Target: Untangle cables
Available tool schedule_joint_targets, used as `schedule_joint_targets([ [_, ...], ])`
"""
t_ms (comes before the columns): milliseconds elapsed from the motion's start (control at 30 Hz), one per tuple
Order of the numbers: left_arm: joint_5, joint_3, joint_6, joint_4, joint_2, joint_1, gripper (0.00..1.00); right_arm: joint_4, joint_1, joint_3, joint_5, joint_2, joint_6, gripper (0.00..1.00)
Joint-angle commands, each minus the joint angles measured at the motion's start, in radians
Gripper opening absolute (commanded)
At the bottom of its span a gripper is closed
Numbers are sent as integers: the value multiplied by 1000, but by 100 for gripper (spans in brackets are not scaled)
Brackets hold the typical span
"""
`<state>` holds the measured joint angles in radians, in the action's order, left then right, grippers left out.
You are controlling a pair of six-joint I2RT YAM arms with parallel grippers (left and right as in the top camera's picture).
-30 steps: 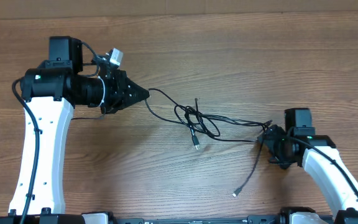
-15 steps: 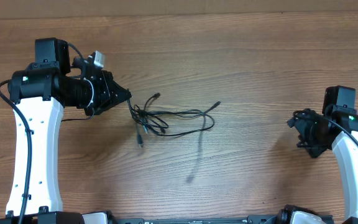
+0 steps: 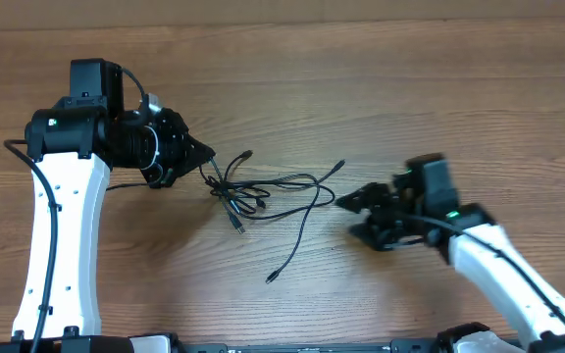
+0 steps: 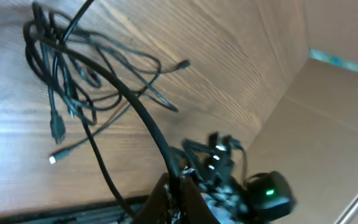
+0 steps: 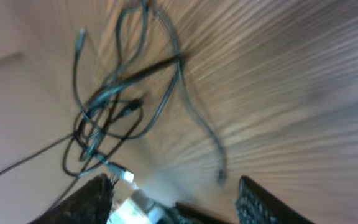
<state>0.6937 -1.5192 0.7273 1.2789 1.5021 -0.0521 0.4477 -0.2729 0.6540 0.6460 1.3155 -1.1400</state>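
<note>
The cables [image 3: 263, 186] lie as a loose tangle of thin black cords on the wooden table, left of centre. One strand trails down to a plug end [image 3: 273, 278]. Another end [image 3: 341, 165] points right. My left gripper [image 3: 202, 155] is at the tangle's left edge, shut on one black cord. In the left wrist view the closed fingers [image 4: 180, 194] pinch that cord, which runs up to the tangle [image 4: 73, 81]. My right gripper [image 3: 349, 218] is open and empty just right of the cables. The blurred right wrist view shows its spread fingers [image 5: 176, 199] below the tangle [image 5: 114, 99].
The wooden table [image 3: 410, 88] stretches behind and to the right. A cardboard wall [image 4: 328, 112] shows in the left wrist view. The arms' own thicker black cables run along the white links [image 3: 57, 245].
My right arm has swung left from the table's right side to just beside the cables. The tangle has settled, and one strand now trails down toward the front. My left gripper has shifted left, then slightly back right.
</note>
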Motion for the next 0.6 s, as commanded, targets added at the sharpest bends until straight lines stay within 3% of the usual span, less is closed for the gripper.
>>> schedule_joint_targets([
  [0, -2, -26, 34, 10, -12, 7, 4, -232, -144, -69, -76, 39, -430, 61],
  [300, 5, -26, 53, 11, -12, 35, 4, -591, -374, -76, -236, 281, -792, 54],
  [567, 6, -26, 68, 11, -12, 79, 4, -888, -389, -67, -248, 497, -832, 54],
])
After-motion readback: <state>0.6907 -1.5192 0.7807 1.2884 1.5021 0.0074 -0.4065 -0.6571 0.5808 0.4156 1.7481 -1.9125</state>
